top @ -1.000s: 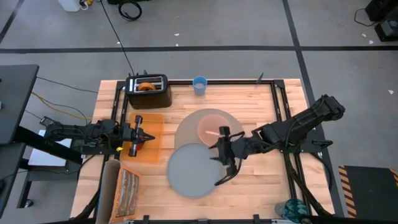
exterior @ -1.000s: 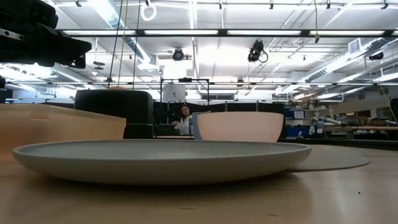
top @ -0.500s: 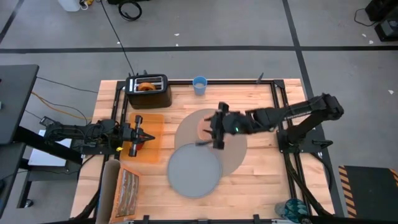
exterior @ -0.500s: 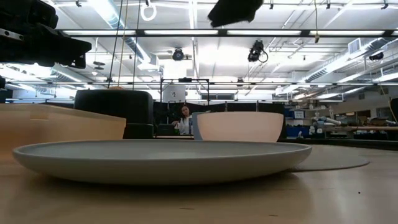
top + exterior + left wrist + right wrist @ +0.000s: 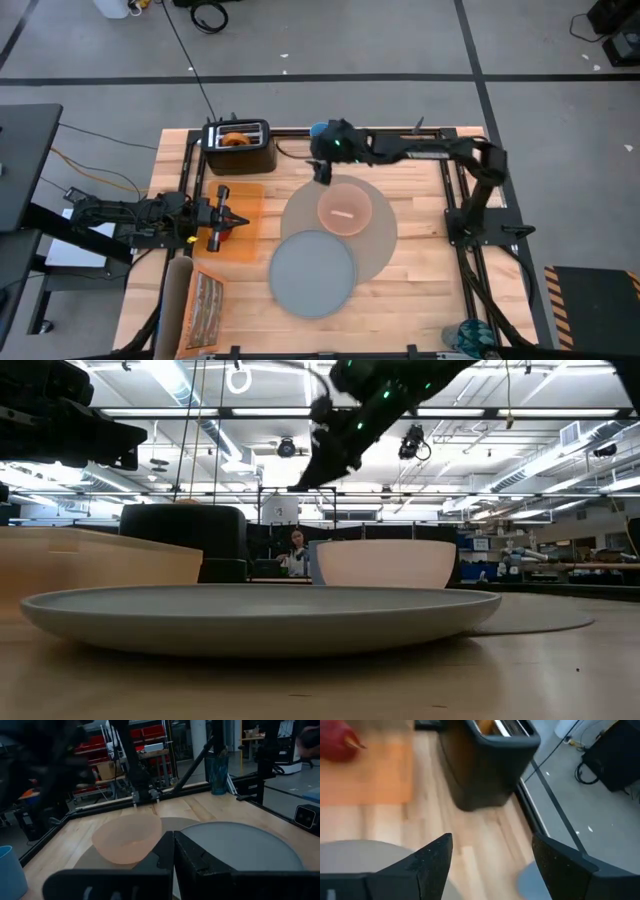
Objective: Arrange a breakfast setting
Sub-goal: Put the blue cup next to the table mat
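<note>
We look down on a pale wooden table (image 5: 420, 270) with a dark frame along its edges, set on a grey floor. At the left edge, the left end effector (image 5: 232, 219) hangs well above the orange board (image 5: 240, 225), its fingers (image 5: 200, 865) pressed together with no gap, and the red apple (image 5: 216, 241) sits below it on the board. Behind the board, at the back left corner, the black toaster (image 5: 240, 146) holds the bagel (image 5: 235, 139) in its slot. Toward the middle, the grey plate (image 5: 313, 272) overlaps the near left edge of the round mat (image 5: 385, 238), and the pink bowl (image 5: 345, 209) stands on the mat behind it, with a pale piece inside that we cannot make out. The right end effector (image 5: 323, 170) hangs above the table between toaster and bowl, fingers (image 5: 432, 860) spread wide and holding nothing; the blue cup (image 5: 318, 130) shows just behind it at the back edge, partly hidden by the arm. To the right of the mat, bare wood runs open to the frame.
</note>
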